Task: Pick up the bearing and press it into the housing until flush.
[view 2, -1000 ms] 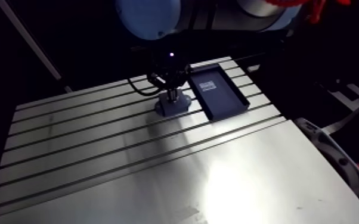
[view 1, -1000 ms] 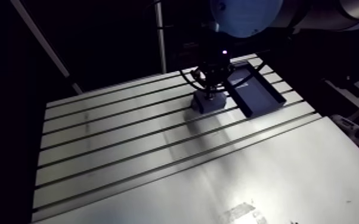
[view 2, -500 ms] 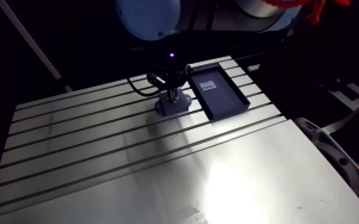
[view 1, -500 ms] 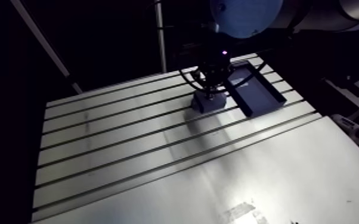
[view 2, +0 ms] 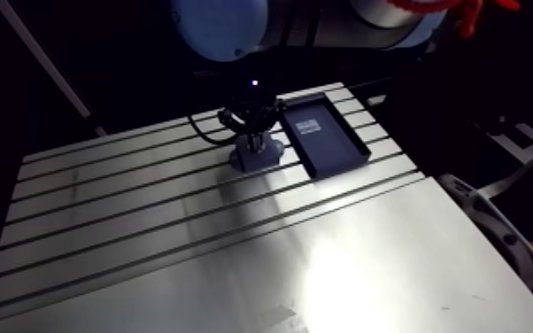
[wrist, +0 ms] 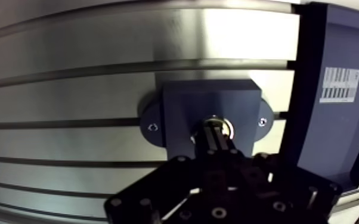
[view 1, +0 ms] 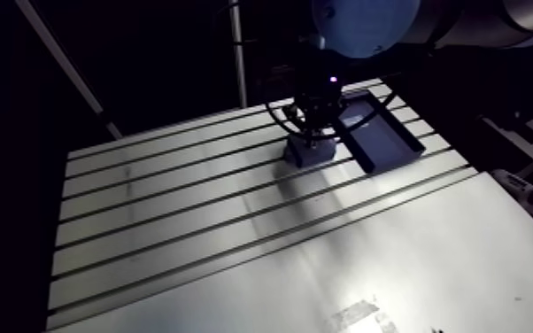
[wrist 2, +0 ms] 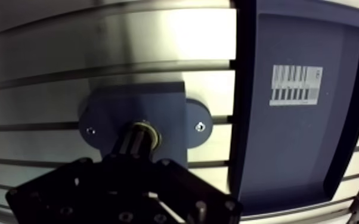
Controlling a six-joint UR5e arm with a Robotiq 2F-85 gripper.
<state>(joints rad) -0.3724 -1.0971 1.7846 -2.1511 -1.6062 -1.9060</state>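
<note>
1. The gripper point(wrist: 217, 134) points straight down, fingers pressed together, tips on the bearing point(wrist: 228, 127), a brassy ring in the housing's bore.
2. The housing point(wrist: 185, 110), right under the gripper, is a matte blue-grey block with two screwed ears on the slotted aluminium table point(wrist: 68, 89).
3. Just beside the housing lies a dark rimmed tray point(wrist: 313, 149) with a barcode label point(wrist: 340, 84).

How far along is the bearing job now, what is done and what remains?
Done: the small brass-coloured ring bearing sits in the bore of the dark blue-grey housing block. Under way: the hand, fingers together, rests on it, apparently pressing. Left: seating it flush, which the hand hides, then withdrawing.
</note>
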